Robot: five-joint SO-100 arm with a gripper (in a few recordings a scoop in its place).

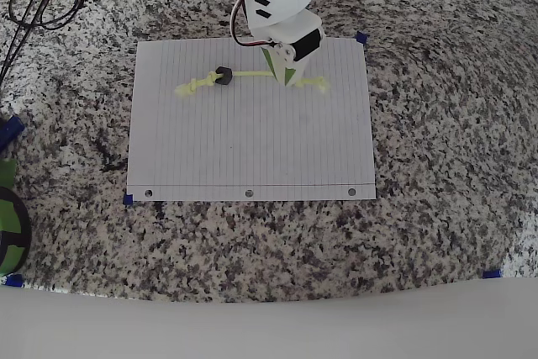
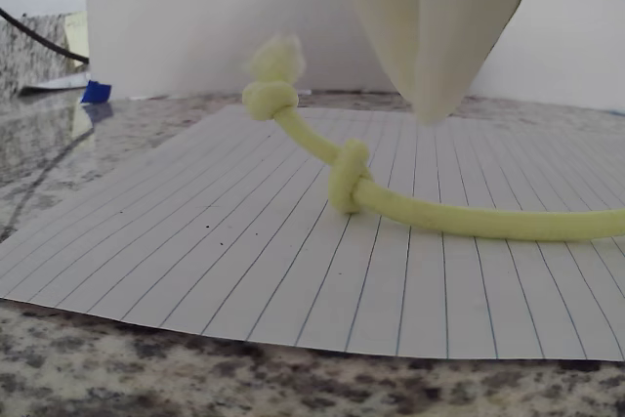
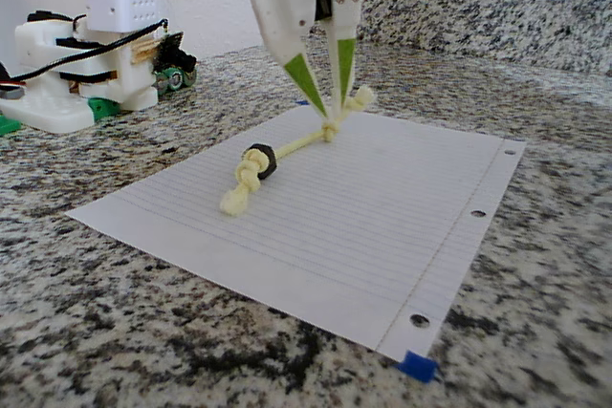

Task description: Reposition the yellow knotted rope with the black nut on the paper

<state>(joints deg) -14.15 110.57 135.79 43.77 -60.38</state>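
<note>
From the overhead camera I had the rope lying across the upper part of the paper, long axis running pretty much 9 to 3 o'clock, across the ruled lines. One frayed end pointed toward 9, the other toward 3. The nut sat threaded on the rope left of the middle, right up against a knot on its 9 o'clock side. The whole rope was on the sheet, closer to the far edge than to the edge with the punched holes.

The gripper was hanging point-down over the right part of the rope, between the nut and the 3 o'clock end. In the side camera the two fingers came down to a narrow V with the tips nearly together, right at a knot near that end of the rope. I honestly couldn't tell if the tips were pinching the cord or just sitting in front of it, so whether it was closed on anything is a shrug from me.

The wrist camera had the rope lying flat on the paper, curving away toward about 11 o'clock, with two knots and a fuzzy tip at the far end. The finger tip hung above the sheet, clear of the cord in that view. The counter was speckled granite, blue tape at the paper's near corner.
</note>
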